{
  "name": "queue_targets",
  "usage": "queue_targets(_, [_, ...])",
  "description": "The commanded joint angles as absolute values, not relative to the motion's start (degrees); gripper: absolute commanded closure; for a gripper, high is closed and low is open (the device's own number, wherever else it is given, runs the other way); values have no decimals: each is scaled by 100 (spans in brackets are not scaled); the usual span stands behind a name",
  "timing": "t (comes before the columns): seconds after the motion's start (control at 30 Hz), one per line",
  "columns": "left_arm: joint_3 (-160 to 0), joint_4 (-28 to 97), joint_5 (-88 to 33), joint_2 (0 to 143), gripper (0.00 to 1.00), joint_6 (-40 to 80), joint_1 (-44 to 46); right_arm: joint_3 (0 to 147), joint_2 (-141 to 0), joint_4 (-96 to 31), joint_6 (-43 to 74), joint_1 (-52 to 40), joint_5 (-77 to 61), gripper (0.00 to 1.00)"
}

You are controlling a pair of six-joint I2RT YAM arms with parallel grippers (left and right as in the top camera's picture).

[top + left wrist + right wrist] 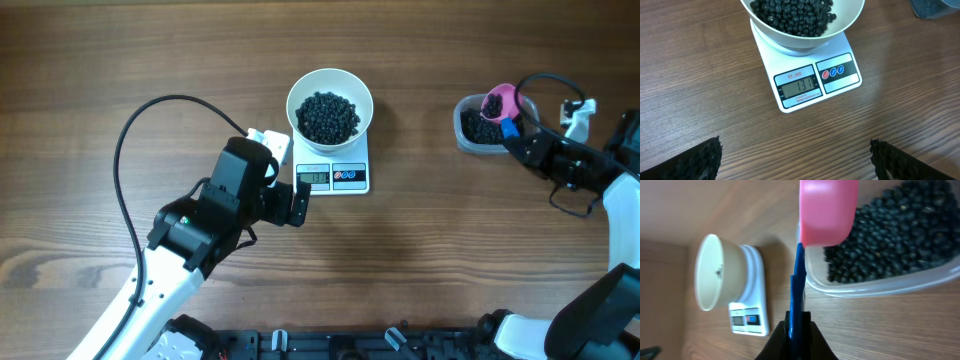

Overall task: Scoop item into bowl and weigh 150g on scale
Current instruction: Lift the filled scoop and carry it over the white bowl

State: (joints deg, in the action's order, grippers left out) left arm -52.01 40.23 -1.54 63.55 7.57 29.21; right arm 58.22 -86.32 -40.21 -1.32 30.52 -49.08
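Toward the far middle of the tabletop (120,60), the white bowl (299,96) sits on the small white scale (352,178). Its rim overhangs the scale's platform, and a dark heap of black beads (328,116) lies inside. Seen from the left wrist, the scale's grey display (799,86) reads 131, with coloured round buttons just to its right.

Just near of the scale, on its left side, the left gripper (296,203) hovers above the wood. Its jaws are spread as wide as they go, with nothing between them.

Well off to the right, a clear plastic tub (462,128) holds more of the beads. The right gripper (522,142) has its jaws pinched tight on the blue handle (797,287) of a pink scoop (827,210). The scoop's cup sits at the tub's rim, over the beads, and from overhead dark beads show inside the cup.
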Motion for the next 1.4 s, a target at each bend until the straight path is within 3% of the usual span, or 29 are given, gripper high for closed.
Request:
queue_targets(0.0, [-5218,4007,-121,6355,0,644,2947,5859,-8698,-3907,143,3168,-5872,96])
queue_targets(0.33, [-5218,4007,-121,6355,0,644,2947,5859,-8698,-2840,1833,3006,-6971,96])
queue_targets(0.73, [-5218,4007,-121,6355,0,644,2947,5859,-8698,-1636,3118,1782,-7249,94])
queue_targets(1.0, [-5218,4007,-121,6355,0,644,2947,5859,-8700,-762,3518,781,-6840,91])
queue_targets(1.37, [-5218,4007,-121,6355,0,644,2947,5859,-8702,-698,3288,-193,-5437,96])
